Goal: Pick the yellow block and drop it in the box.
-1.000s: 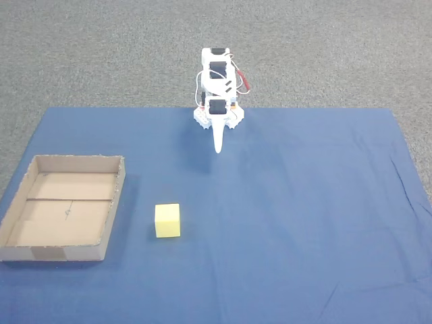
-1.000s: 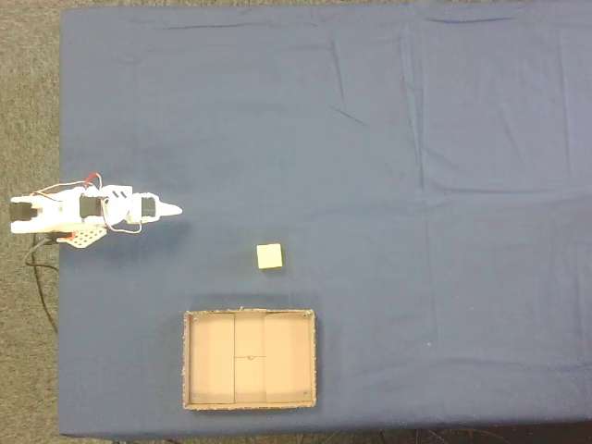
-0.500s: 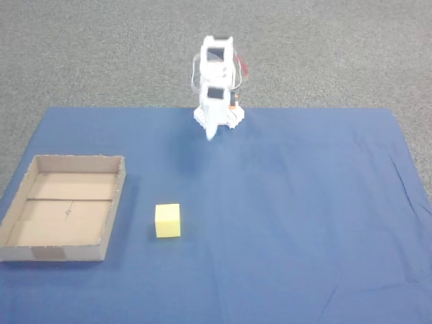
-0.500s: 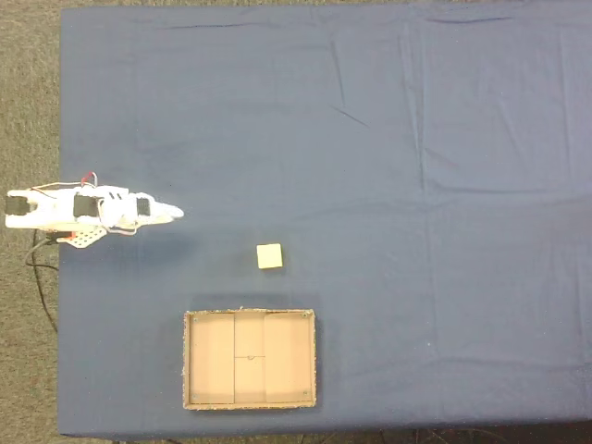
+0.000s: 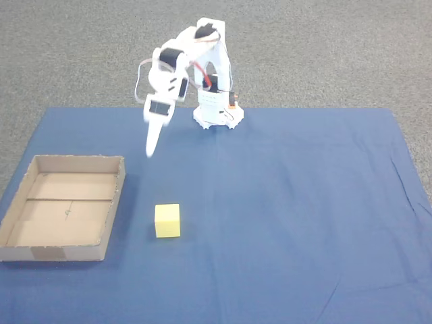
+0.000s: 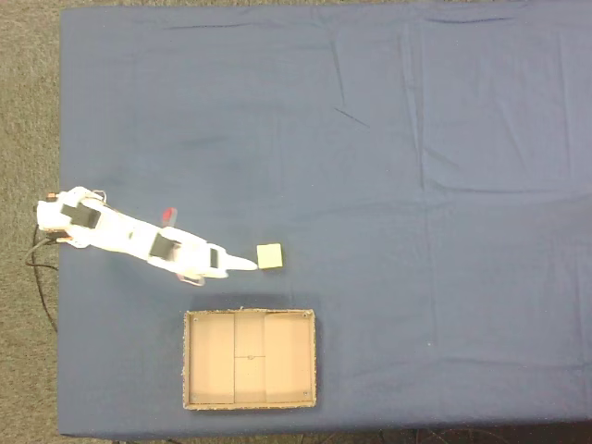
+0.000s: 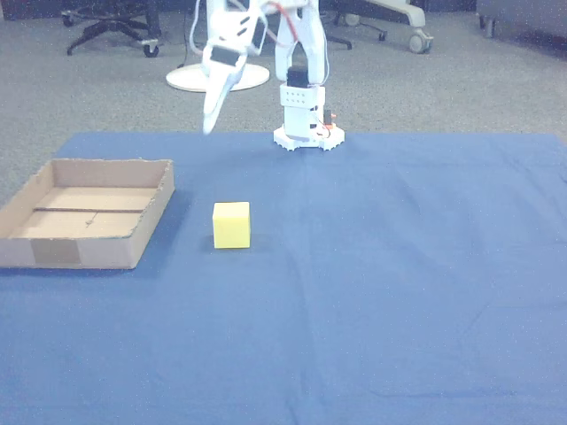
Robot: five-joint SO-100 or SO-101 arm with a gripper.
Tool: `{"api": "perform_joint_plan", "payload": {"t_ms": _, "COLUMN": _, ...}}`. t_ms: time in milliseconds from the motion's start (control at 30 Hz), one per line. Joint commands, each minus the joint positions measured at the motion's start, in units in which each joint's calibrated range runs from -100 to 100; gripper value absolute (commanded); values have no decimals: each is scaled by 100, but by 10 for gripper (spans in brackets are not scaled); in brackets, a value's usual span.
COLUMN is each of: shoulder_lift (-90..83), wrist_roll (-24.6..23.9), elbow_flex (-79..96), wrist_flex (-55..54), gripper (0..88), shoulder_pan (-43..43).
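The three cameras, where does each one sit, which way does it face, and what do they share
A fixed view: high, opposite the arm's base, looking down at the gripper above the blue cloth.
Another fixed view: straight overhead, arm reaching from the left toward the yellow block.
Other view: low at the table edge, facing the base and office chairs behind it.
Shared: block, box, arm.
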Motion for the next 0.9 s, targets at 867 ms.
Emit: {"api": "perform_joint_plan", "payload": {"t_ms": 867, "shoulder_lift": 4099, "wrist_roll": -259, "elbow_flex": -3029, "wrist_flex": -157, "gripper": 215, "shoulder_pan": -786}}
